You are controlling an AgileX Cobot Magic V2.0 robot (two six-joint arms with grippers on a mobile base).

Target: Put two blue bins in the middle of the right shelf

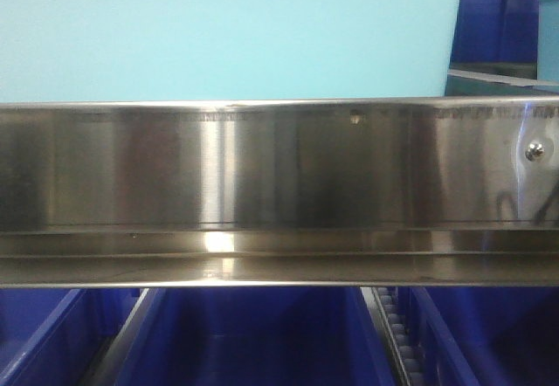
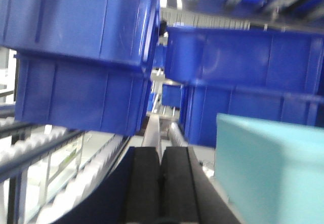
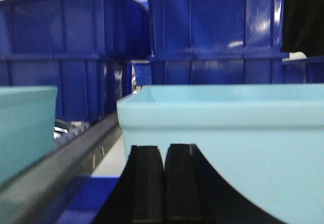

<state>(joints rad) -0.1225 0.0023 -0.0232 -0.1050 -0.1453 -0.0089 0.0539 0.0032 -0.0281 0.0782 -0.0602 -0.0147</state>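
Black foam pads meet flat on both grippers; neither holds anything.
Nearest, the left gripper (image 2: 161, 155) and right gripper (image 3: 164, 153) each sit with pads pressed together and empty. Just ahead of the right one, a pale turquoise bin (image 3: 228, 133) blocks the line, and a steel rail (image 1: 279, 168) fills the front view. Beyond, the dark blue bins (image 3: 217, 31) stand on the shelf rollers (image 2: 86, 178), seemingly stacked 2 high and untouched. Best practice, I judge: spread both jaws before advancing, pass over the turquoise bin, take 1 blue bin by opposite walls under its rim, and lift level so it clears the rail.
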